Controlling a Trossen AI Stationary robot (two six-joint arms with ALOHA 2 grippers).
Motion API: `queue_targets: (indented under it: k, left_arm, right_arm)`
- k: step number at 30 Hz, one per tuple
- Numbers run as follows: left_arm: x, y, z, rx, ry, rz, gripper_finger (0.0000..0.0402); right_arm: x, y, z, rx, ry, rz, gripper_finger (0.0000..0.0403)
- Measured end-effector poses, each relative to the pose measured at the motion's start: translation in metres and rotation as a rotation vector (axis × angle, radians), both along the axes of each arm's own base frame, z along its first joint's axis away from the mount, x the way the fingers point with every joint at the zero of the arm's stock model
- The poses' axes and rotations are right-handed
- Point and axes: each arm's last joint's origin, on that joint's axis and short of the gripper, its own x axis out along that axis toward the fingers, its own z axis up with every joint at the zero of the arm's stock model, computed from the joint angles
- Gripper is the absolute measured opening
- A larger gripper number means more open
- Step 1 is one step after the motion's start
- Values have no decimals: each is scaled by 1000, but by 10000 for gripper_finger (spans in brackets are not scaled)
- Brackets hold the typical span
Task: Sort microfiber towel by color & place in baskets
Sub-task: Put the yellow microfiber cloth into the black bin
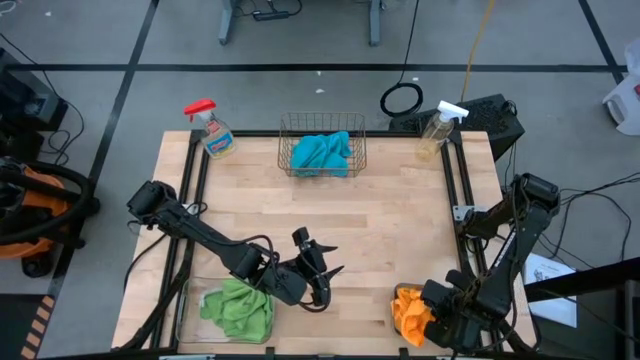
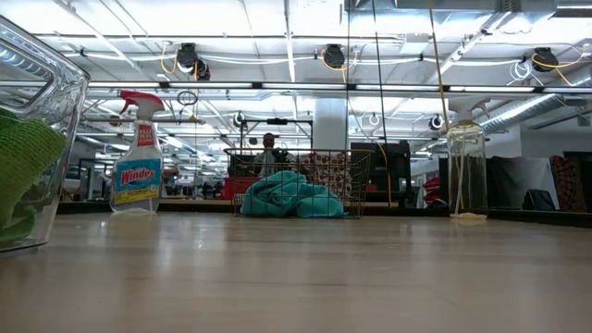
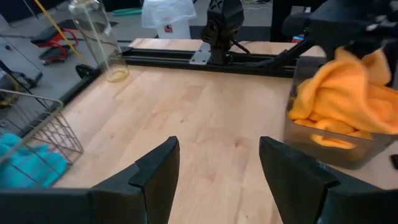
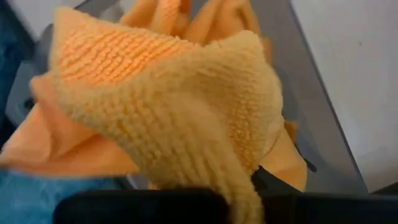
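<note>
Teal towels (image 1: 322, 152) lie in the copper wire basket (image 1: 285, 128) at the table's far middle. Green towels (image 1: 240, 308) lie in the clear bin (image 2: 55, 139) at the near left. Yellow-orange towels (image 1: 408, 308) fill the dark grey bin (image 3: 336, 149) at the near right. My right gripper (image 1: 430, 312) stands over that bin, shut on a yellow-orange towel (image 4: 174, 106). My left gripper (image 1: 335, 260) is open and empty above the bare table, between the clear bin and the grey bin; its fingers show spread in the left wrist view (image 3: 217, 168). My right gripper holds a bunched fold of the yellow-orange towel (image 4: 239, 186) between its fingers, coming from above. The towel's top (image 3: 351, 56) is drawn up toward the gripper, while the rest sags into the grey bin onto the other cloth. The gripper and the cloth hide the fingertips.
A red-capped spray bottle (image 1: 212, 130) stands at the far left corner and a white-capped clear one (image 1: 438, 128) at the far right. The wooden table between the basket and the near bins is bare (image 1: 400, 220). A person shows far behind the basket (image 2: 268, 148).
</note>
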Motion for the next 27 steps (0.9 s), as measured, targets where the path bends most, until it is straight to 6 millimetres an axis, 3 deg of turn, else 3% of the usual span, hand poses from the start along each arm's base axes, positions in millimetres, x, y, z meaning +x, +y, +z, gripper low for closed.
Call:
queue_targets:
  k: [13,27]
  left_arm:
    - [-6,-13,0,-73,-21,-18,226]
    - [-8,-18,2,-90,-43,-26,226]
  right_arm:
    - [5,9,-38,-91,81,-137,4]
    - [10,16,-62,-139,104,-200,4]
